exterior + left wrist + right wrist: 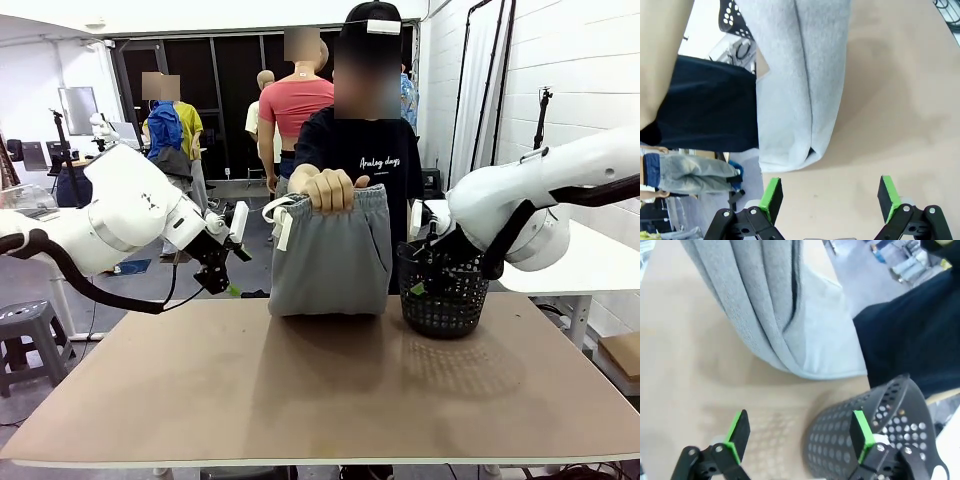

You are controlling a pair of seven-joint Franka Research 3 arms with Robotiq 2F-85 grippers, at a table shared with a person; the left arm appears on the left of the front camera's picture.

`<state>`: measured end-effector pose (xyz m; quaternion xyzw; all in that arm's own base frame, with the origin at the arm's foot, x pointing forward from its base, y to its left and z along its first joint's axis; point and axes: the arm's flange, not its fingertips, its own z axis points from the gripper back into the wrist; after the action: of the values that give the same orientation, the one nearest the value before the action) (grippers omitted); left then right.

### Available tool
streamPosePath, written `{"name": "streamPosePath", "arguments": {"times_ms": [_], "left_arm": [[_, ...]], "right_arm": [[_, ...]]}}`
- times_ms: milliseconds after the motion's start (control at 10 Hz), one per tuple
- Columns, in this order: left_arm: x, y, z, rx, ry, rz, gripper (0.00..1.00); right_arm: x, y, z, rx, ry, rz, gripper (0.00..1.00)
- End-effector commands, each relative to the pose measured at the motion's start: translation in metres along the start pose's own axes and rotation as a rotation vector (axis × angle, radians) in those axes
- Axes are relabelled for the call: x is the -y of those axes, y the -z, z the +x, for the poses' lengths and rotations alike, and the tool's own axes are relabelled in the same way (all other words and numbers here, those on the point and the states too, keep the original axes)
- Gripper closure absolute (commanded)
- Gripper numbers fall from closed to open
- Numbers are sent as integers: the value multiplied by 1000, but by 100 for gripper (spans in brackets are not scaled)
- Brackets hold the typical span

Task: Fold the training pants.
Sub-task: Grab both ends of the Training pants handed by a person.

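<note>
The left gripper [228,272] hangs at nine o'clock and the right gripper [797,434] at three o'clock, both angled inward, fingers [772,197] spread wide, holding nothing.

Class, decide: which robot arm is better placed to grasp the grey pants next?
Left, probably: the open left gripper faces the training pants' fold across bare table; the open right gripper hangs by the black basket.

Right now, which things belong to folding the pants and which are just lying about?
Job: light grey jersey training pants, the person's hand holding them up, open left gripper, open right gripper.
Lying about: black mesh plastic basket on the brown table.
</note>
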<state>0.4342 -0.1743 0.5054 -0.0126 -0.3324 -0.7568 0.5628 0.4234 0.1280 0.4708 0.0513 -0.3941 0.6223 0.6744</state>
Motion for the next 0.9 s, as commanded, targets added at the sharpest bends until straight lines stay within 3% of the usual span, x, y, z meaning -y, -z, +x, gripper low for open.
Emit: {"name": "streamPosePath", "arguments": {"times_ms": [0,500,800], "left_arm": [[-3,5,-8,82,30,21,0],[-1,15,-2,214,-118,71,0],[6,22,7,355,-183,94,0]], "right_arm": [[7,20,-12,116,-3,23,0],[5,23,-8,263,26,81,0],[2,27,-1,370,34,138,0]]}}
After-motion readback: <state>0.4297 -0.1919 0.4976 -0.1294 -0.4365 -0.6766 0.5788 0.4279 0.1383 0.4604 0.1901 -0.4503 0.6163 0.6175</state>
